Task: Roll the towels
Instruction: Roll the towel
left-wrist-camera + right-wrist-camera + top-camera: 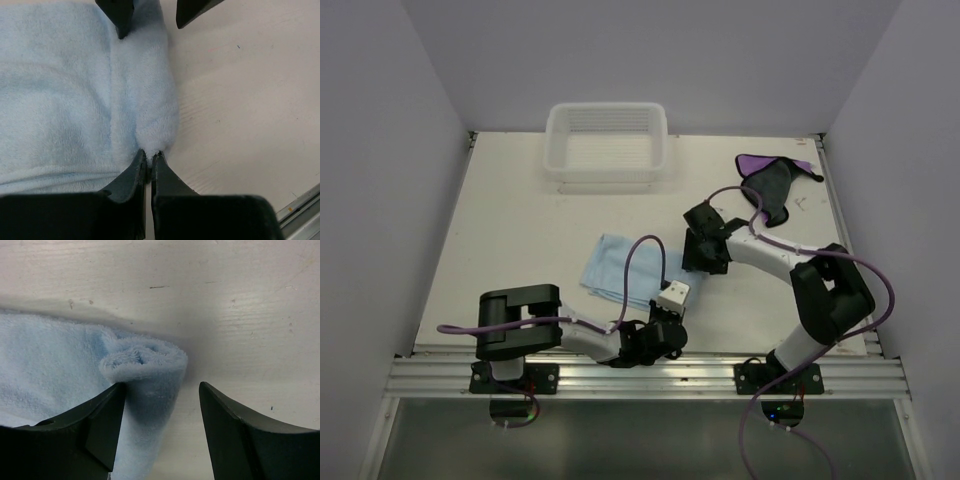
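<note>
Rolling the light blue towel (620,268) on the table (520,220) evenly will likely need both ends turned together: the left gripper (149,156) is pinched tight on the near end of the roll (145,360), while the right gripper (162,386) stands wide about the far end, so it should close there first.

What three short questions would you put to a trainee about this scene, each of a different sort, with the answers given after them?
1. True or false: the left gripper is shut on the near end of the rolled edge of the light blue towel.
2. Choose one. The right gripper is: A) shut on the roll; B) open, with one finger on each side of the roll's far end; C) raised high above the towel.
3. Fill the gap: the purple towel lies crumpled, not rolled, at the far ____ corner of the table.

Key: 1 true; 2 B; 3 right.
</note>
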{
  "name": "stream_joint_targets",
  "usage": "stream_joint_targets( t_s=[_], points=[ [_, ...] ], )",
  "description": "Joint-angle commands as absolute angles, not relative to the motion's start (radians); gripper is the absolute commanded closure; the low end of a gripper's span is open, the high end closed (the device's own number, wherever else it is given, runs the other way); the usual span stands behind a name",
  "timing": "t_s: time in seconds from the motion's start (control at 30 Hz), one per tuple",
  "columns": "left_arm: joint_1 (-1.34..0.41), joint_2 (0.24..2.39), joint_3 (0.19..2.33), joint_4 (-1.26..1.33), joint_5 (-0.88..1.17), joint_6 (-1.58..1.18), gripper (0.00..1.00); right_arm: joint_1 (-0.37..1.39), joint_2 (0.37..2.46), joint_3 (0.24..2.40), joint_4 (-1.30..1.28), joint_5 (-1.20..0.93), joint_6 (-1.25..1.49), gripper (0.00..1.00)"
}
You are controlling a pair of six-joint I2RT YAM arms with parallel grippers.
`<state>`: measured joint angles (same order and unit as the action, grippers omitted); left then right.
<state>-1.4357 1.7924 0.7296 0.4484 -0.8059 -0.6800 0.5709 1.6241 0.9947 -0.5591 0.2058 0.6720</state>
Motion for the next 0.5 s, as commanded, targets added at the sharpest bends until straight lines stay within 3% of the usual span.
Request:
stream_joint_targets(
  t_s=[0.0, 0.23, 0.37, 0.47],
  points=[
    [-1.436, 1.756, 0.719, 0.422, -0.825, -0.716, 1.00, 0.551, 1.591, 0.950, -0.466, 0.172, 0.727, 0.36],
    [-1.437, 1.738, 0.704, 0.411, -0.831, -0.730, 1.00, 0.528, 1.571, 0.891, -0.341, 0.146, 0.788, 0.44],
    [-1.439, 1.720, 0.695, 0.403, -0.831, -0.750, 1.00, 0.526, 1.575, 0.903, -0.340, 0.149, 0.807, 0.70],
    [-1.440, 1.706, 0.680, 0.399, -0.831, -0.778, 1.00, 0.526, 1.586, 0.933, -0.388, 0.173, 0.796, 0.84]
  ],
)
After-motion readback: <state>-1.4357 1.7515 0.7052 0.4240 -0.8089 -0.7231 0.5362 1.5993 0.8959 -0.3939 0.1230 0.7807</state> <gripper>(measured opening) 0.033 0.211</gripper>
